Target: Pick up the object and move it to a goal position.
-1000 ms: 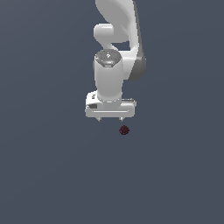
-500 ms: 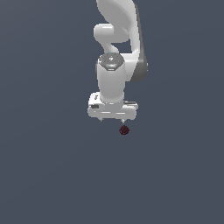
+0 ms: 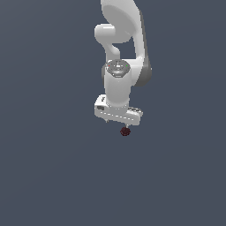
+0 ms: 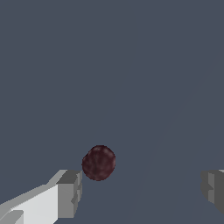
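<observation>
- Exterior view: the white robot arm point(image 3: 121, 53) reaches down over a plain dark grey-blue floor point(image 3: 48, 167), with the white two-finger gripper point(image 3: 118, 120) at the bottom. The small dark maroon bumpy ball point(image 3: 125, 131) sits on the floor right under the gripper's right-hand end in this view, just below it.
- The fingers are too tiny to read there. The wrist view fills that in: two grey fingertip pads point(image 4: 70, 192), with the maroon ball point(image 4: 99, 162) just beside one pad and a little beyond it, not squarely in the gap.
- Compared with a second ago, the gripper has dropped lower, so the gap above the ball has shrunk. The ball hasn't budged.
- The fingers are spread wide, holding nothing. Can't tell if that pad actually touches the ball.
</observation>
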